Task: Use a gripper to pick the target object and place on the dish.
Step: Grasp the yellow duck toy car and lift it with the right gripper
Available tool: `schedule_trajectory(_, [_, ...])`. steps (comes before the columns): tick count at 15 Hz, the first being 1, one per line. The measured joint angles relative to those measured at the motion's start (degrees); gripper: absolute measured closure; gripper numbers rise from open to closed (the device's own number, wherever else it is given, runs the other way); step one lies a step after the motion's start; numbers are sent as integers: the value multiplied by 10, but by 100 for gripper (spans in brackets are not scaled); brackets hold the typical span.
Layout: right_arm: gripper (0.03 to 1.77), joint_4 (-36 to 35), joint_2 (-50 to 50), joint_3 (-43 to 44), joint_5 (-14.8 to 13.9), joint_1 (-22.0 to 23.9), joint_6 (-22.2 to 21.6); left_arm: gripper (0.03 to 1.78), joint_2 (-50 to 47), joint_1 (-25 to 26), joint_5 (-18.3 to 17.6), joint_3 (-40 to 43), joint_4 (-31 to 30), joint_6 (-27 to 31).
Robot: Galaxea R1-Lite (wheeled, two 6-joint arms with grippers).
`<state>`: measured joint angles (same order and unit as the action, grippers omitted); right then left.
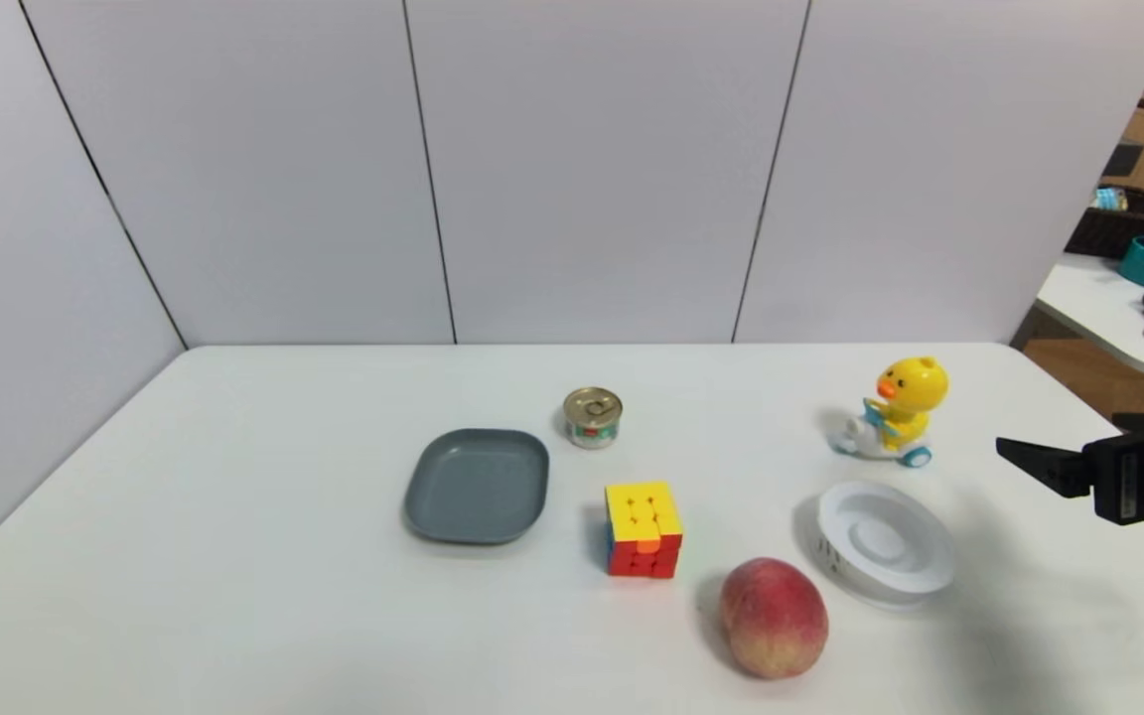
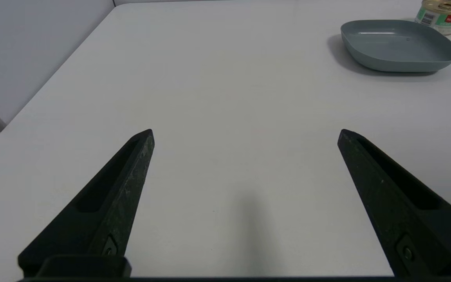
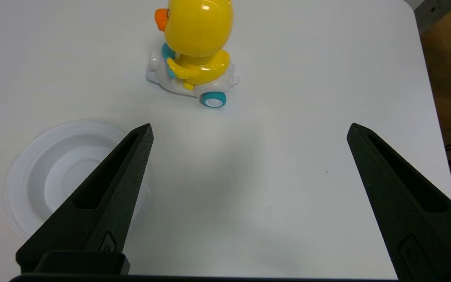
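White table (image 1: 314, 616) | pale panelled wall (image 1: 592, 169) behind | right gripper (image 3: 251, 125) above, fingers apart

No words, numbers or brand names can be read with certainty on anything in the head view, the left wrist view or the right wrist view. On the side of the small can (image 2: 444, 19), a printed label is seen in the left wrist view, where a barcode is shown on a white patch beside green areas and a red block. Any lettering set in that red block is too small to be made out.
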<state>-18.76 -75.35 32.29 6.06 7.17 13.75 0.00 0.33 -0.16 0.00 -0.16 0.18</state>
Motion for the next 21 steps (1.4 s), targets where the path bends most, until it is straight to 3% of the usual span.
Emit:
schedule_trajectory(3, [9, -90, -47, -41, 21, 8, -3, 12, 0, 0, 0, 0, 0, 0])
schedule_trajectory(10, [9, -142, -135, -63, 195, 89, 6, 12, 0, 0, 0, 0, 0, 0])
schedule_trajectory(15, [9, -157, -166, -69, 314, 145, 57, 12, 0, 0, 0, 0, 0, 0])
schedule_trajectory(21, [9, -202, -195, -64, 346, 152, 55, 12, 0, 0, 0, 0, 0, 0])
